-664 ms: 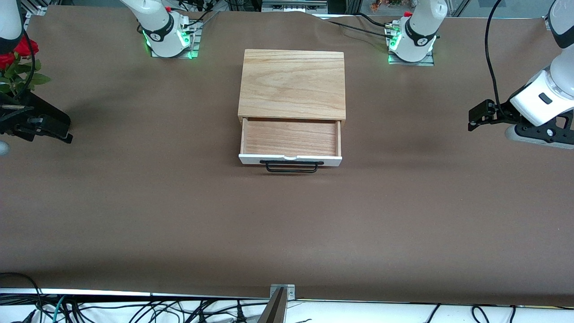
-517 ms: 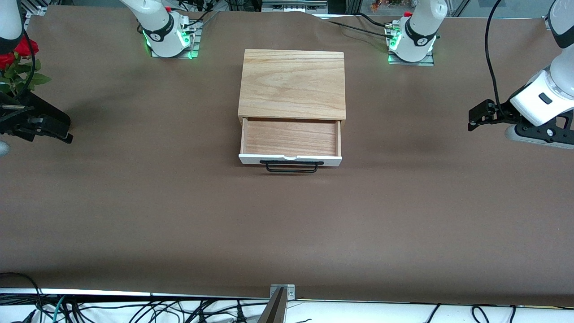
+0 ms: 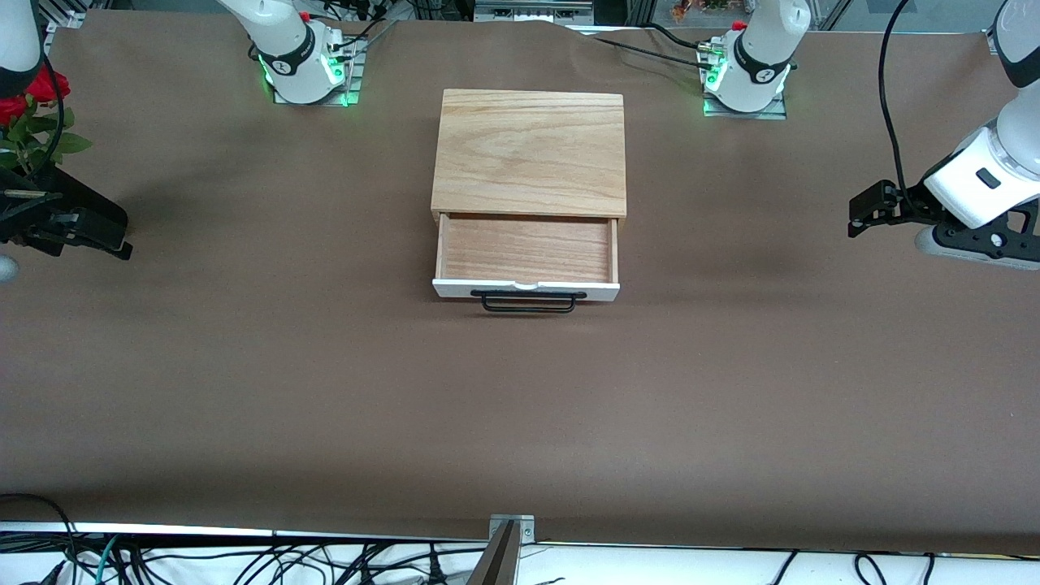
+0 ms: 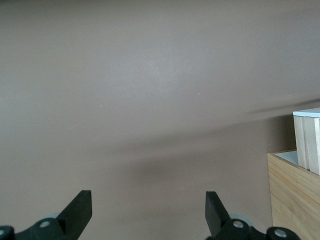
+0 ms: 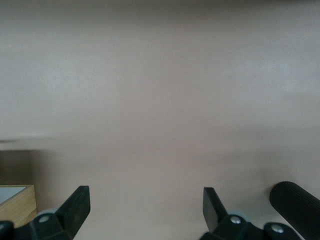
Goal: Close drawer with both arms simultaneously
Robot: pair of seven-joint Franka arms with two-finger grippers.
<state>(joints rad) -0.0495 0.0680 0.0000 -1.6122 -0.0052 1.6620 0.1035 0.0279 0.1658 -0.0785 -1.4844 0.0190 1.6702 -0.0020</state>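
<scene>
The drawer (image 3: 526, 250) stands pulled out of its light oak box (image 3: 530, 153) at the table's middle, with its white front panel (image 3: 525, 289) and black wire handle (image 3: 529, 301) toward the front camera. The drawer is empty. My left gripper (image 3: 858, 216) is open over bare table at the left arm's end, well apart from the box. Its wrist view shows open fingers (image 4: 80, 210) over brown table and the box's corner (image 4: 295, 195). My right gripper (image 3: 114, 240) is open at the right arm's end. Its wrist view shows open fingers (image 5: 77, 202) and the box's corner (image 5: 15, 202).
A black vase with red roses (image 3: 32, 106) stands at the right arm's end, next to the right gripper. The arm bases (image 3: 305, 61) (image 3: 747, 77) stand farther from the front camera than the box. The brown table edge (image 3: 520, 532) runs along the front with cables below.
</scene>
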